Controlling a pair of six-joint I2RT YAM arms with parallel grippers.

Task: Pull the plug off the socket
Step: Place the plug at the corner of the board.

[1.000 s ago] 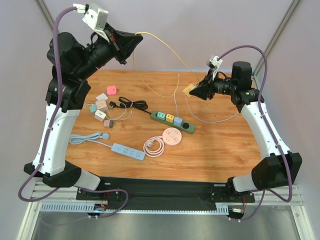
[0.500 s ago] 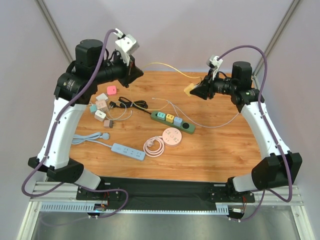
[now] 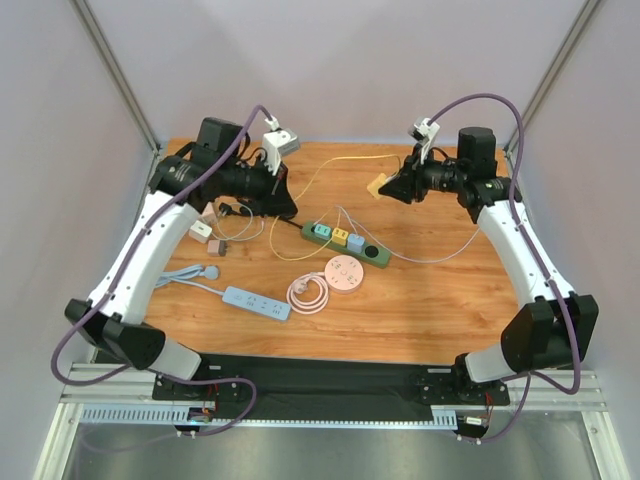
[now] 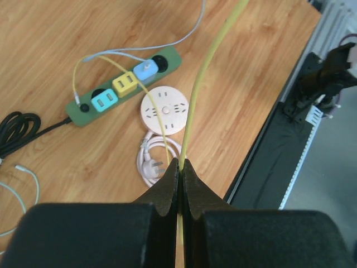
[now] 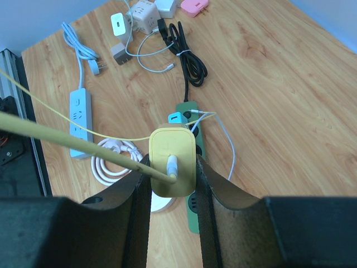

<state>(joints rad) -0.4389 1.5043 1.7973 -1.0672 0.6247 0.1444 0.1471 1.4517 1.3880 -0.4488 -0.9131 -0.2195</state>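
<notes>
Here, left fingers (image 4: 167,192) pinch shut on the thin yellow cable (image 4: 196,95); right fingers (image 5: 215,192) clamp the rounded yellow plastic charger (image 5: 181,148).

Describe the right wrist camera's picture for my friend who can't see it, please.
The right tool grips a yellow charger between its two fingers, a yellow cable plugged into its face and running off left. Below, a wooden table holds a green power strip and a coiled cord.
</notes>
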